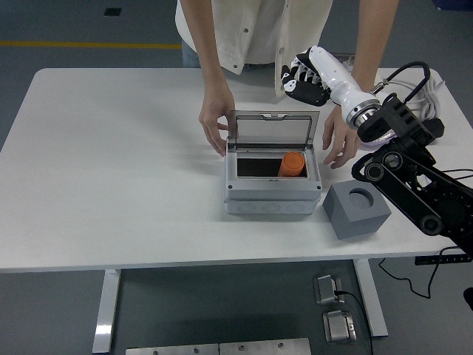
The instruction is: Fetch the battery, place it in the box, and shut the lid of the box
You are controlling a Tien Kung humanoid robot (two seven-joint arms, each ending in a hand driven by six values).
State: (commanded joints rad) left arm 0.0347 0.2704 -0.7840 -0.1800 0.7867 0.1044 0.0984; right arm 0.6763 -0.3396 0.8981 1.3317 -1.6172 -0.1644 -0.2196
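Note:
A grey box (273,198) stands mid-table with its lid (273,131) raised upright at the back. An orange battery (292,165) stands inside, toward the right side of the opening. My right hand (299,78) hovers above and behind the lid's right corner, fingers curled and holding nothing. A person at the far side rests one hand (213,127) against the box's left back corner and the other hand (340,137) on the table beside its right edge. The left arm does not show.
A grey block with a round hole (356,209) sits right of the box, under my right arm. A white power strip, cables and a black adapter (427,130) lie at the back right.

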